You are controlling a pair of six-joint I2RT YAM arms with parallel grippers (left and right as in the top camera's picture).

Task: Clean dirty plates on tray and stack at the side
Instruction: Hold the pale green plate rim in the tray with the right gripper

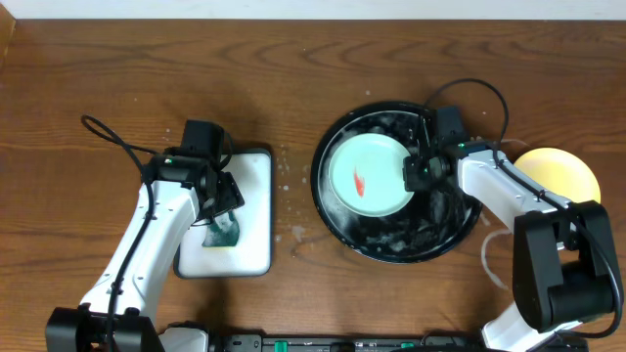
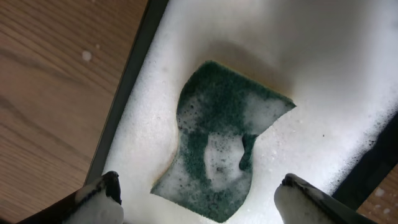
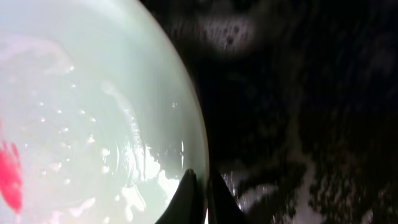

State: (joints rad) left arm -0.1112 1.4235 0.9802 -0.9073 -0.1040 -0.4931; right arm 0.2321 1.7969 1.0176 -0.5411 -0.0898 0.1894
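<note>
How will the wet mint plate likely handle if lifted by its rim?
Probably slippery: the plate shines with water and suds. Likely stiff, since it looks smooth and hard. Pinched at one edge by the right gripper, it may tilt or swivel.

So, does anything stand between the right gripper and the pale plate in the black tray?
Nothing visible does. The right gripper is shut on the rim of the mint plate, which lies in the black tray. The red smear sits further in on the plate, away from the fingers.
</note>
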